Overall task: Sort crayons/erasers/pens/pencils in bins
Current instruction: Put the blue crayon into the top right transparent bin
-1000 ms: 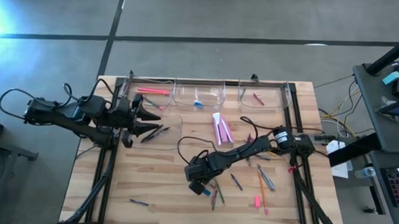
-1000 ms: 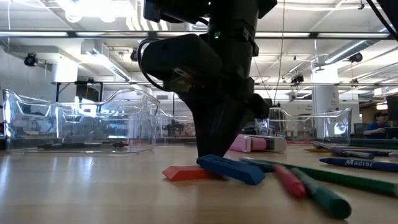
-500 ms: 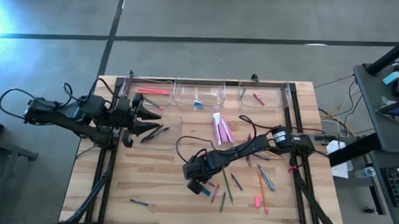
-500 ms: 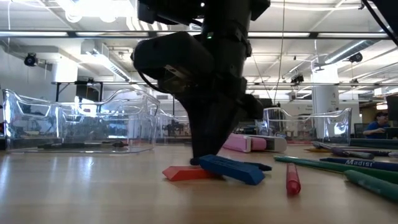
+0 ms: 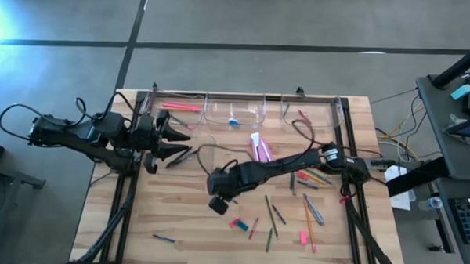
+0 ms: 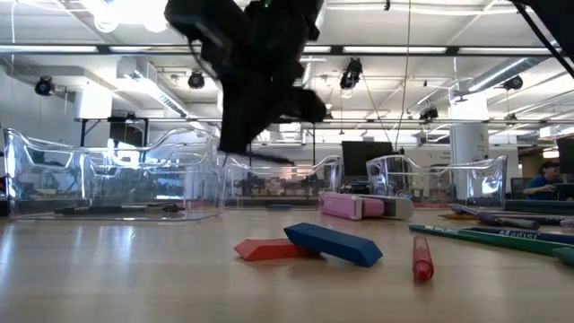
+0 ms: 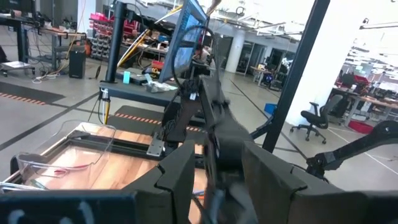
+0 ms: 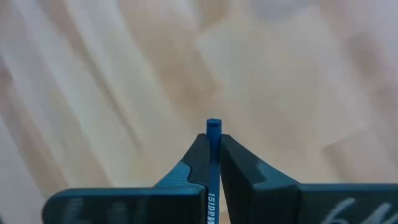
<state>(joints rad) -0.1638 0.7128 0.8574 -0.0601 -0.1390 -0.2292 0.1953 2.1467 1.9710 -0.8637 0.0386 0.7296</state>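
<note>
Now right gripper [image 8: 213,146] pinches blue pen [image 8: 213,134].

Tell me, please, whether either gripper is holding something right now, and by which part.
The right gripper is shut on a thin blue pen or pencil, pinched just behind one end. The left gripper holds nothing.

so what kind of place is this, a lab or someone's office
Most likely a robotics lab or workshop, not an office. The low view shows an open ceiling with exposed pipes, and the left wrist view shows a polished concrete floor and red parts racks.
</note>
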